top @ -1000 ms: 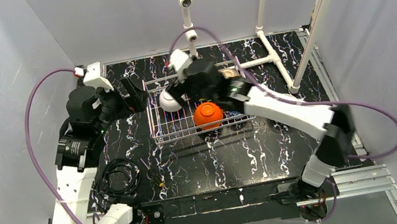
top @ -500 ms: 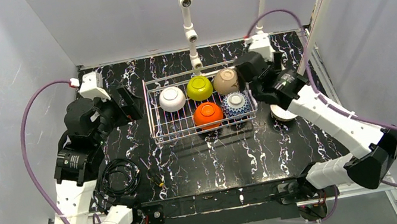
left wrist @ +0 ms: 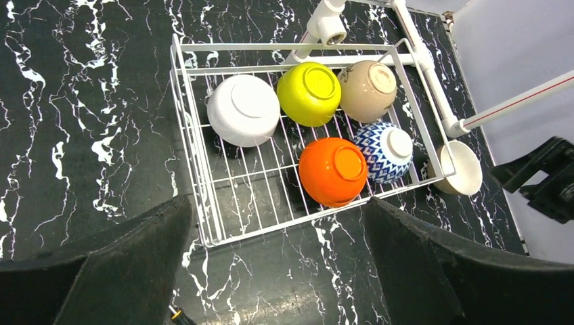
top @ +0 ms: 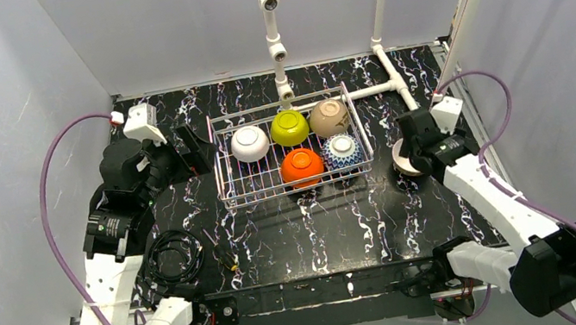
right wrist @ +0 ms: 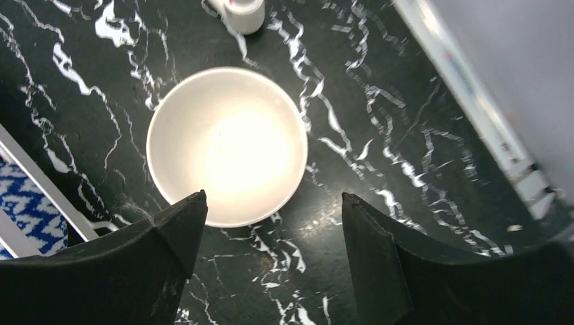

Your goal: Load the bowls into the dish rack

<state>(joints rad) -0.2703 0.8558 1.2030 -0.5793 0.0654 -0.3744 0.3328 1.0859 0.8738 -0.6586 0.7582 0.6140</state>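
The white-wire dish rack (top: pixel 220 169) stands at the table's back middle. Five bowls lie upside down in it: white (top: pixel 249 143), yellow-green (top: pixel 289 127), tan (top: pixel 329 117), orange (top: pixel 302 166), blue-and-white (top: pixel 342 151). A sixth, pale beige bowl (top: pixel 399 166) stands open side up on the table right of the rack; it shows left of the middle in the right wrist view (right wrist: pixel 227 145). My right gripper (right wrist: pixel 272 198) is open and empty, above that bowl's near rim. My left gripper (left wrist: pixel 277 202) is open and empty, left of the rack (left wrist: pixel 196 169).
A white pipe frame (top: pixel 274 42) rises behind the rack, with a foot pipe (top: pixel 396 84) on the table behind the sixth bowl. A coil of black cable (top: pixel 173 255) lies front left. The table's right edge rail (right wrist: pixel 474 101) is close to the bowl.
My right arm has swung from over the rack to the right and now hovers over the bowl on the table. The left arm has barely moved.
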